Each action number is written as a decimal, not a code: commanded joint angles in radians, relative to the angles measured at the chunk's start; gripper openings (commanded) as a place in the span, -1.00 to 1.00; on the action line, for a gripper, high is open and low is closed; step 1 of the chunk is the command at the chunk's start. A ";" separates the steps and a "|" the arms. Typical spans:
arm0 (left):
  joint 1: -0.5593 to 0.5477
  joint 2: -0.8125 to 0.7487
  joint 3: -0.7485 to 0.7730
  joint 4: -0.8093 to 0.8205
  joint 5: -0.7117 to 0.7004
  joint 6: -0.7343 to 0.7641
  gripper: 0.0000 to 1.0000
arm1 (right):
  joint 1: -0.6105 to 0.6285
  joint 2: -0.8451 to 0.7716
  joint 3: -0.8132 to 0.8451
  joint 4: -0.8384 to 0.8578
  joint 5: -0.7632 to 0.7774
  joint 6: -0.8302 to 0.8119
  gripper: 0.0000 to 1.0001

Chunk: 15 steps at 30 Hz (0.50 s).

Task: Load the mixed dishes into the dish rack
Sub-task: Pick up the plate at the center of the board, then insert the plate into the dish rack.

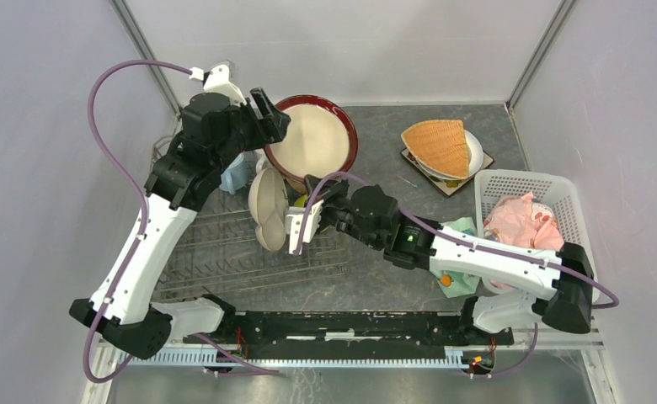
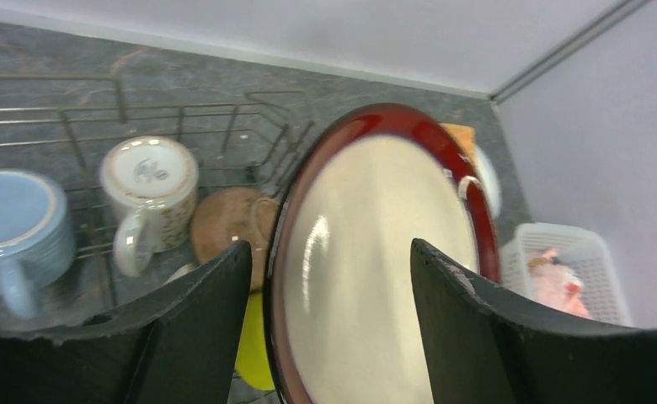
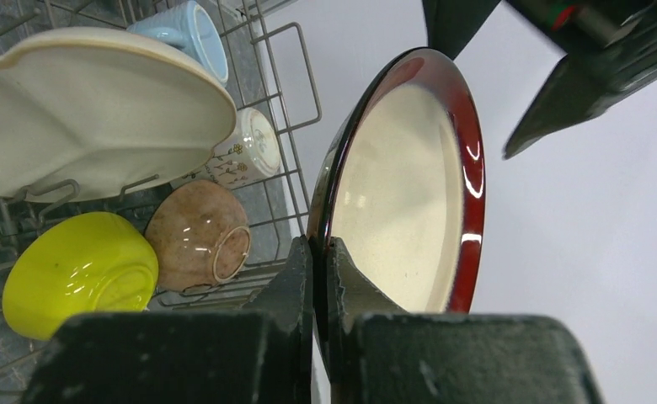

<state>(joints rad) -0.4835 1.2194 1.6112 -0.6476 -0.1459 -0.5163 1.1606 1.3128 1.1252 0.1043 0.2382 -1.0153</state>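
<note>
The red-rimmed plate (image 1: 312,139) stands on edge over the far right end of the dish rack (image 1: 224,252). My right gripper (image 3: 321,252) is shut on its lower rim (image 1: 307,187). At the plate's upper left edge my left gripper (image 2: 329,246) is open, one finger on each side of the rim (image 1: 273,122) and neither pressing it. In the rack are a cream three-section plate (image 3: 98,109), a lime-green bowl (image 3: 77,269), a tan bowl (image 3: 194,244), a white patterned mug (image 2: 148,194) and a light-blue mug (image 2: 13,227).
A woven tan plate (image 1: 436,145) lies on a white plate (image 1: 474,151) at the back right. A white perforated basket (image 1: 527,181) holds a pink cloth (image 1: 519,219). A teal cloth (image 1: 460,227) lies under my right arm.
</note>
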 commanded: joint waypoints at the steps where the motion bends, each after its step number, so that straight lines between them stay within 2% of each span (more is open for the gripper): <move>1: 0.005 -0.009 -0.041 -0.013 -0.136 0.099 0.43 | 0.038 -0.007 0.115 0.250 0.082 -0.153 -1.00; 5: 0.005 -0.033 -0.073 -0.016 -0.176 0.118 0.32 | 0.052 0.019 0.135 0.252 0.087 -0.160 -1.00; 7: 0.005 -0.045 -0.085 -0.010 -0.172 0.119 0.20 | 0.059 0.034 0.144 0.252 0.088 -0.168 -1.00; 11: 0.005 -0.066 -0.099 0.005 -0.140 0.118 -0.42 | 0.067 0.052 0.153 0.253 0.083 -0.164 -1.00; 14: 0.005 -0.089 -0.102 0.011 -0.132 0.119 -0.70 | 0.069 0.060 0.151 0.253 0.067 -0.151 -1.00; 15: 0.005 -0.098 -0.105 0.015 -0.132 0.120 -0.85 | 0.069 0.062 0.149 0.251 0.064 -0.148 -1.00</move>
<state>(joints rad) -0.4717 1.1660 1.5120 -0.6483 -0.2859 -0.4381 1.2213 1.3933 1.1763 0.1345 0.2985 -1.0790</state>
